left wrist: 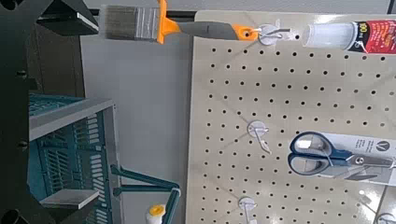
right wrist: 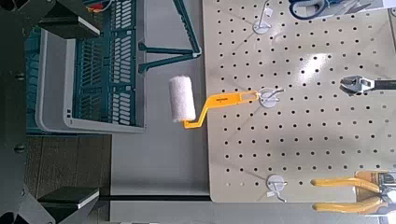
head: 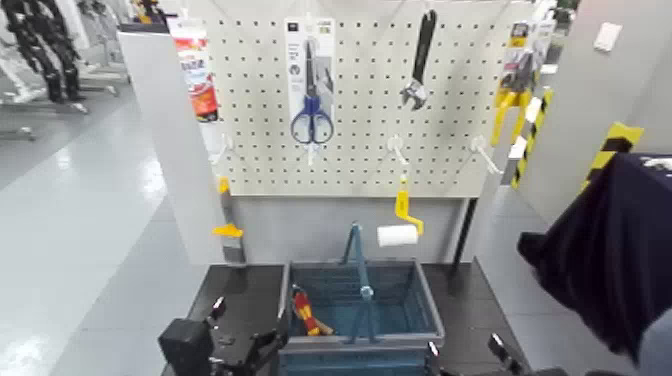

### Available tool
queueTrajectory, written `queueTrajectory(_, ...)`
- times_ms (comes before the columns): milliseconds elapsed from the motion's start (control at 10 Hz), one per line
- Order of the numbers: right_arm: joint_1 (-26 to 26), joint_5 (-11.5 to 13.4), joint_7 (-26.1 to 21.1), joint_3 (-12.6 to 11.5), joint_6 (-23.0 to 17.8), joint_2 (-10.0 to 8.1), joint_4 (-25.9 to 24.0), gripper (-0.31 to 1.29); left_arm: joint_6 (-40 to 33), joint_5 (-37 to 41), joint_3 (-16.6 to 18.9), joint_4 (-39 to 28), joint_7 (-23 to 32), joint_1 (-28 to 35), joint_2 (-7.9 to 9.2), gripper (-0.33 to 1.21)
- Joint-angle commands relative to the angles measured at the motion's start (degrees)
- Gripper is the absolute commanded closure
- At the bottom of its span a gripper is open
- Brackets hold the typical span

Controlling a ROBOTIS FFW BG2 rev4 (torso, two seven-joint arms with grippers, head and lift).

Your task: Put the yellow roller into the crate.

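Observation:
The yellow roller [head: 401, 222] hangs from a pegboard hook, with its white sleeve just above the crate's far right corner. It also shows in the right wrist view [right wrist: 181, 101] and at the edge of the left wrist view [left wrist: 157, 215]. The blue-grey crate [head: 430, 310] with an upright centre handle stands on the dark table below the board; both wrist views show it too [left wrist: 65, 140] [right wrist: 93, 75]. My left gripper [head: 238, 348] is low at the crate's front left, open and empty. My right gripper [head: 497, 352] is low at the front right, open and empty.
A red-and-yellow handled tool [head: 306, 312] lies in the crate. Blue-handled scissors [head: 312, 120], a black wrench [head: 418, 60], yellow-handled pliers [right wrist: 350, 191] and an orange-handled brush [left wrist: 140, 21] hang on the pegboard [head: 360, 150]. A person's dark sleeve [head: 610, 260] is at the right.

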Motion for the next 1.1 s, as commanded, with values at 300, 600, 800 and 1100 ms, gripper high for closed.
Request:
queueTrajectory(300, -0.1, -0.2, -0.2, 0.1, -0.1, 0.0, 0.3, 0.11, 0.2, 0.4, 0.2, 0.0, -0.1, 0.1, -0.09, 0.08)
queueTrajectory(600, -2.3, -0.6, 3.0, -2.4, 2.7, -0.27, -0.1, 0.11, 0.3, 0.5, 0.2, 0.1, -0.3, 0.1, -0.09, 0.08)
queueTrajectory(800, -5.8, 0.0, 7.4, -4.3, 5.6, -0.88, 0.1, 0.11, 0.3, 0.6, 0.3, 0.2, -0.3, 0.1, -0.09, 0.09)
queueTrajectory(1100, -13.8, 0.9, 14.6, -5.0, 11.5, -3.25, 2.0, 0.11, 0.3, 0.7, 0.3, 0.2, -0.4, 0.0, -0.17, 0.09)
